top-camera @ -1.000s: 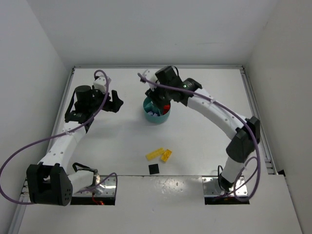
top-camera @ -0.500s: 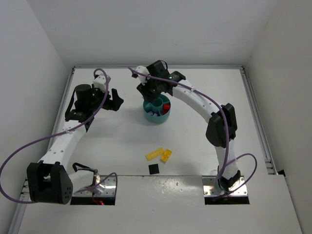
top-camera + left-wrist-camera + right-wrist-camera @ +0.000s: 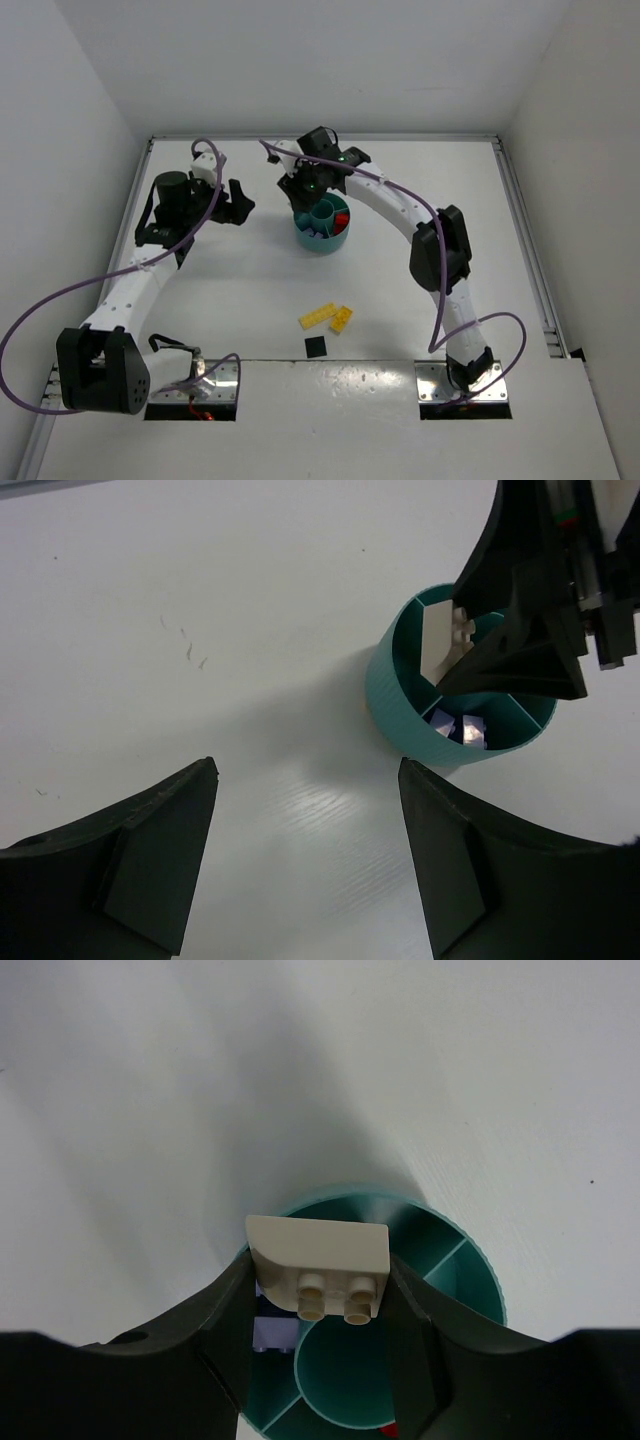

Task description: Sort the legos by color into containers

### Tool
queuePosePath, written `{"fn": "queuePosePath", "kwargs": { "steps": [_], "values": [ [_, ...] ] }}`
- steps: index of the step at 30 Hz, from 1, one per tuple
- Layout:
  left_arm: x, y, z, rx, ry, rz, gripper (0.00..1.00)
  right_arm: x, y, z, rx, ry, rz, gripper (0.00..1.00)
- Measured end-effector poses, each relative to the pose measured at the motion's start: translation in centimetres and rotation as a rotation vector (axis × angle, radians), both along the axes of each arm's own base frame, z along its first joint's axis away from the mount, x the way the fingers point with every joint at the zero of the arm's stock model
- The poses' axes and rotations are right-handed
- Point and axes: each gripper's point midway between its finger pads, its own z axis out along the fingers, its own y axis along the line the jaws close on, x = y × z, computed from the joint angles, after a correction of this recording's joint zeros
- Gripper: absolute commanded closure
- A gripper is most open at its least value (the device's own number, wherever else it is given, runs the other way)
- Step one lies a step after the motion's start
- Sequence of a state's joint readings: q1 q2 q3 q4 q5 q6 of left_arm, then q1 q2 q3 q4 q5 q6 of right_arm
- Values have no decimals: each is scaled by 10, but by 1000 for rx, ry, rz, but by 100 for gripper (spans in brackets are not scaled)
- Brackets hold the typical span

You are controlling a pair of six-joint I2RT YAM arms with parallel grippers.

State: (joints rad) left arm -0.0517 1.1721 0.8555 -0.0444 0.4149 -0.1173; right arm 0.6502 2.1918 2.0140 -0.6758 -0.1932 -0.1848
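Observation:
The round teal dish (image 3: 322,243) stands at the table's far middle; it also shows in the left wrist view (image 3: 400,715) and the right wrist view (image 3: 480,1270). My right gripper (image 3: 318,1295) is shut on an off-white brick (image 3: 318,1260) and holds it just above the dish's far-left section. Purple bricks (image 3: 457,727) lie in one section and a red brick (image 3: 341,221) in another. Two yellow bricks (image 3: 318,315) (image 3: 342,318) lie on the table near the front. My left gripper (image 3: 308,855) is open and empty, left of the dish.
A small black square piece (image 3: 316,346) lies near the front edge, just below the yellow bricks. White walls enclose the table on three sides. The right arm arches over the table's right half.
My right gripper has swung left over the dish with the off-white brick, and its arm has folded in. The left arm has hardly moved.

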Motion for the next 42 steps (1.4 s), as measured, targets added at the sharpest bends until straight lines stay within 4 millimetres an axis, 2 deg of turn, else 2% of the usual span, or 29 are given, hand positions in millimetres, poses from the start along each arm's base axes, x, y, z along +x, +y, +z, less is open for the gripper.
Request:
{"fn": "queuePosePath", "kwargs": {
  "steps": [5,8,17,23,27,31,42],
  "values": [
    [0,0,0,-1,-1,-1,21,3,2,-13,-18,13,5,85],
    [0,0,-1,-1,1,-2,21,5,1,-15,-30,8,8,78],
    [-1,-1,-9,-3,19,-8,21,16,-2,-16,-67,-32,4,67],
    [-2,-2,-12,-4,24,-10,20,20,-6,-30,-110,-28,-3,65],
    [-2,-2,-12,-4,24,-11,20,20,-9,-36,-128,-24,-2,57],
    [-2,-2,-12,-3,23,-11,20,21,-9,-36,-133,-29,-2,44],
    [-3,-2,-14,-1,28,-16,20,24,-12,-34,-128,-33,-20,41]
  ]
}}
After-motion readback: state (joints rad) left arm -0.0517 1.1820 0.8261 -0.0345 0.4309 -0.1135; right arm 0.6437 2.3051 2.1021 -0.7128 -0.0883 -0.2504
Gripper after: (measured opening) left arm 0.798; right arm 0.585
